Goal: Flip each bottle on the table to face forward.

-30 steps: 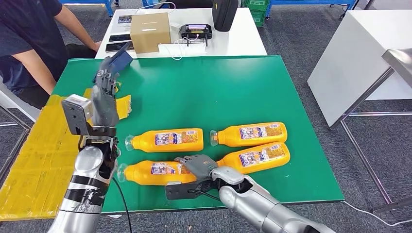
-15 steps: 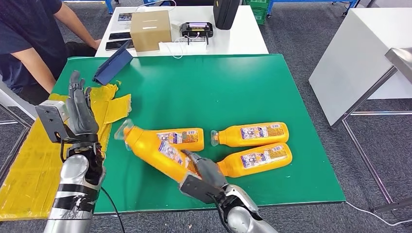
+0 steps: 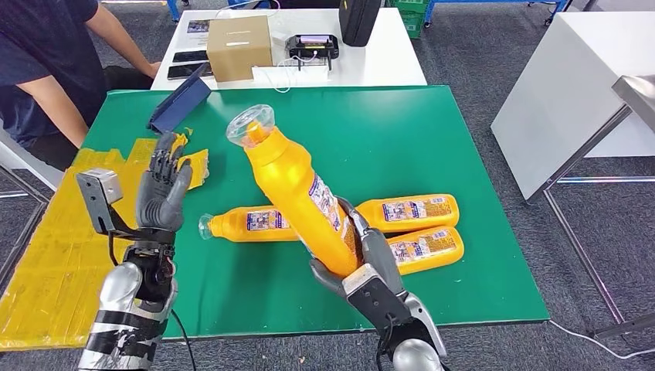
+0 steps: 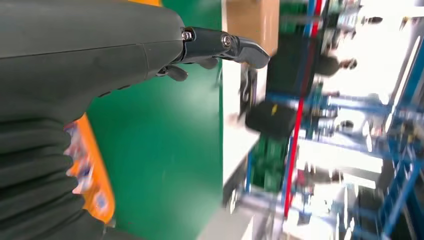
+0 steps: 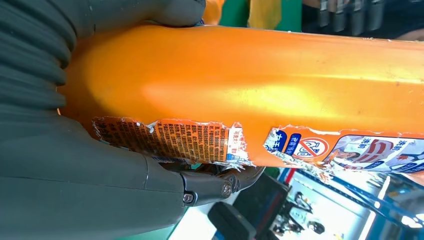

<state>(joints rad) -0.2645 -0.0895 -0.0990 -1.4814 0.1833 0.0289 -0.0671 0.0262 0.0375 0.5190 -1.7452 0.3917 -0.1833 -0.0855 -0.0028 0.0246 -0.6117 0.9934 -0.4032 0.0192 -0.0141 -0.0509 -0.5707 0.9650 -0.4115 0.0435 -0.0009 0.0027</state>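
Altogether four orange bottles: the right robot hand (image 3: pixel 363 259) grips one lifted bottle (image 3: pixel 297 185) by its base, tilted above the green worktop (image 3: pixel 402 139); three lying bottles (image 3: pixel 251 223) rest near the front edge. The left robot hand (image 3: pixel 162 193) hovers, fingers spread wide, empty. Behind stands a white table (image 3: pixel 371 66).

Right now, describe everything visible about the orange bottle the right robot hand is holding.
The lifted bottle is orange plastic with a clear cap and a partly torn printed label. The right robot hand grips its base end, holding it off the green table, tilted with the cap up and away. It crosses in front of the three bottles lying flat; whether it touches them is unclear.
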